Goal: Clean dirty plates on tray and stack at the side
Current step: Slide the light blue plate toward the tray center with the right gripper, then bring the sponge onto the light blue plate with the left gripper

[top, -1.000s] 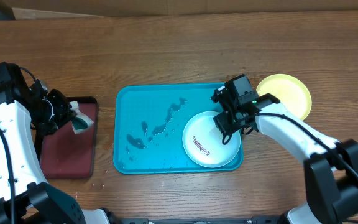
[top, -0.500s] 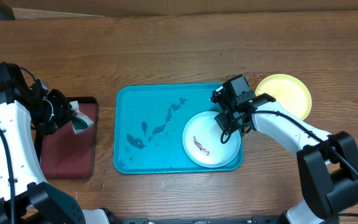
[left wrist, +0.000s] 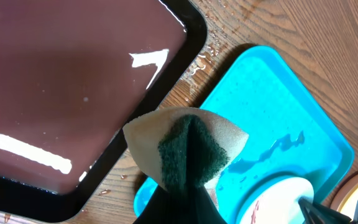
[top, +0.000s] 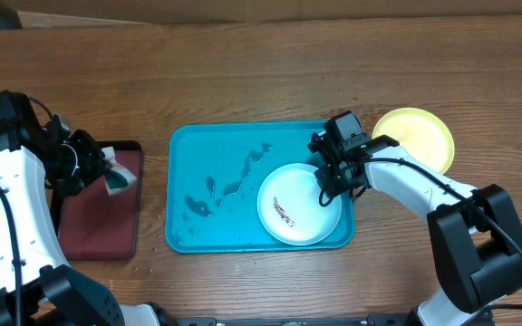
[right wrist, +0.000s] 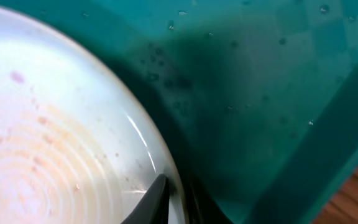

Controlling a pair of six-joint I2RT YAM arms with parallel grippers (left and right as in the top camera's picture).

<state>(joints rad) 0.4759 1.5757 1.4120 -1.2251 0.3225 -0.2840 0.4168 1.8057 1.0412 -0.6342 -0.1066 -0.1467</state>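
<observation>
Slid leftward, white plate (top: 299, 204); wrist view alone shows right hand (top: 330, 190) pinching its rim.

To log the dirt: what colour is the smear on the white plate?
Dark reddish-brown smear on the white plate; overhead view shows it best.

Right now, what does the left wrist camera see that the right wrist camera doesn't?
Only the left wrist: a maroon tray with a black rim, and a folded green-and-tan sponge pinched right in front of the lens. Only the right wrist: a close-up of that gripper's fingers clamped on the white plate at its rim. Both: the wet turquoise tray and that white plate.
</observation>
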